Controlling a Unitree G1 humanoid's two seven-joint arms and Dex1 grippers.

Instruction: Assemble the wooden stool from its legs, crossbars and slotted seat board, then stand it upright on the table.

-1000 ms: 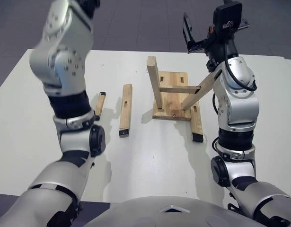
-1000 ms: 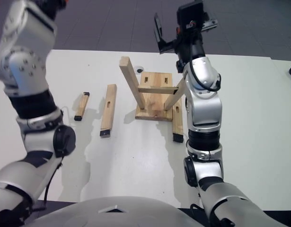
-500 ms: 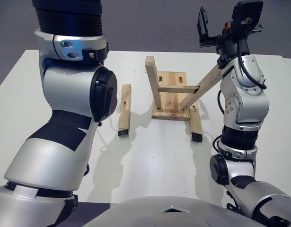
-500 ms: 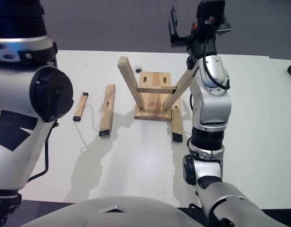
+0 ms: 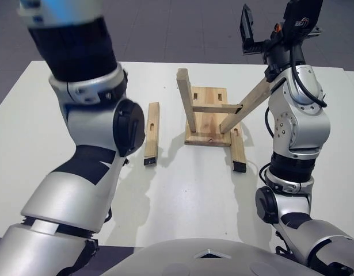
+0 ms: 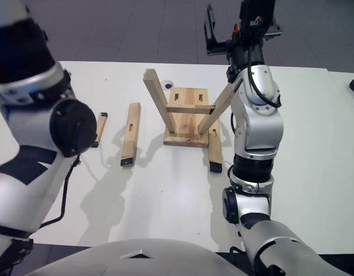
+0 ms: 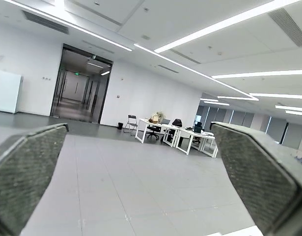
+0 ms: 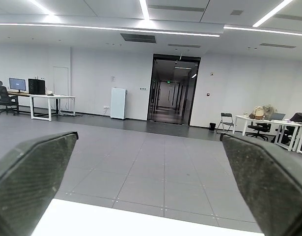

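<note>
**A:** Jaws?

**B:** Apart and empty on both. The left gripper (image 7: 141, 184) and right gripper (image 8: 151, 189) are held high, probably to stay clear of the work.

**A:** And the stool?

**B:** The seat (image 5: 208, 123) lies flat mid-tabletop (image 5: 182, 195), nearer the far edge, likely upside down for pressing legs in. An upright leg (image 5: 186, 99) and a leaning leg (image 5: 246, 106) stand in it, joined by a crossbar (image 5: 217, 108). A loose leg (image 5: 239, 150) lies on its right and a slotted leg (image 5: 152, 132) on its left.

**A:** Do the views differ?

**B:** The right eye view catches a short bar (image 6: 100, 129) farther left. In the left eye view the left arm (image 5: 90, 132) covers that spot.

The left arm (image 5: 90, 115) has swung higher; the right gripper (image 8: 150, 147) rose slightly
</note>
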